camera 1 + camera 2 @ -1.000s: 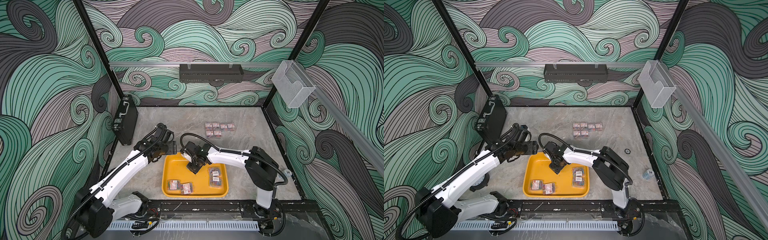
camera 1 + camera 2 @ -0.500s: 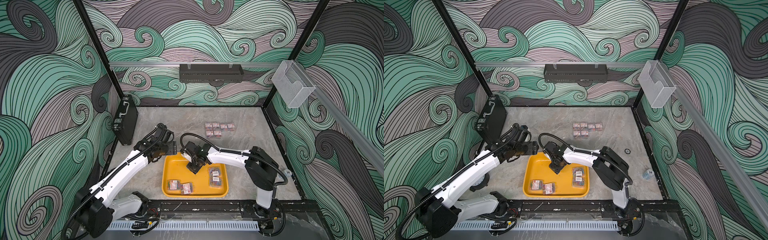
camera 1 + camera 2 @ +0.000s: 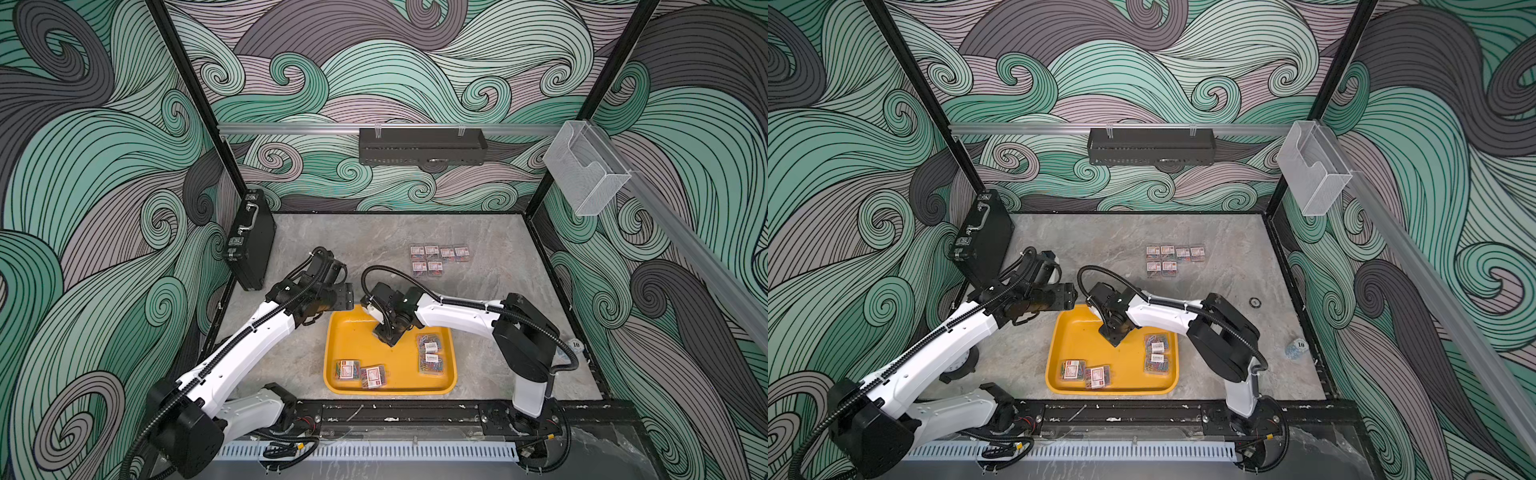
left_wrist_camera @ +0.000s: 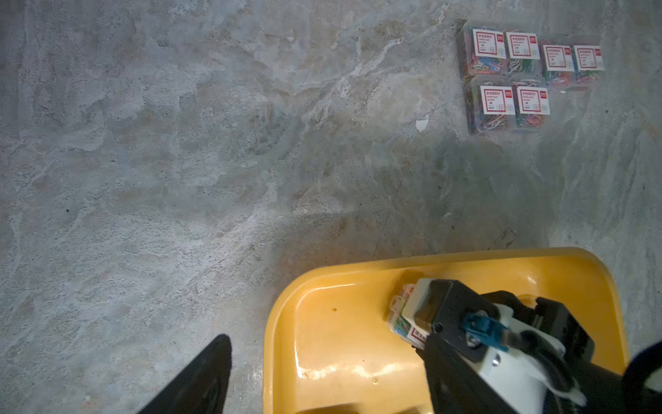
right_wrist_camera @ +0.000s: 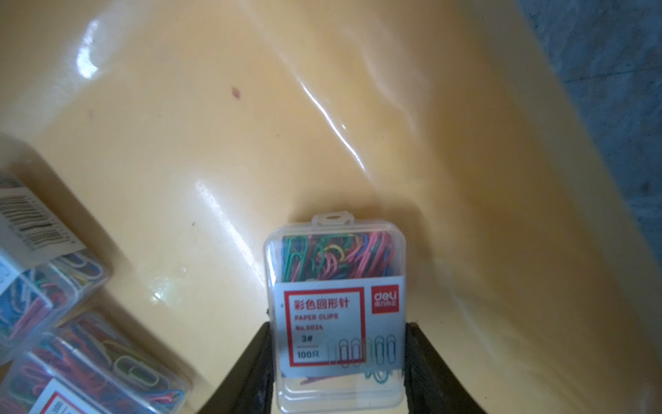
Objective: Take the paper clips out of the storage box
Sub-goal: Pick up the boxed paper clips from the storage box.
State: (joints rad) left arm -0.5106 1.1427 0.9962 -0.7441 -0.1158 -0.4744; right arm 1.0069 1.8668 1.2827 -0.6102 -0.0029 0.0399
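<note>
The storage box is a shallow yellow tray near the table's front edge. My right gripper reaches into its far part, shut on a clear box of paper clips with a white-and-red label. Both fingers press the box's sides. From above the gripper covers this box. Several more boxes of paper clips lie in the tray, along its front and right side. Another group lies on the table behind. My left gripper hangs open over the tray's far left corner, holding nothing. Both of its fingers show.
A black briefcase leans on the left wall. A clear acrylic holder hangs on the right wall and a black shelf on the back wall. A small tag marked 10 and a black ring lie at the table's right.
The right gripper's jaws have closed in on the box of paper clips. Both arms stay almost where they were.
</note>
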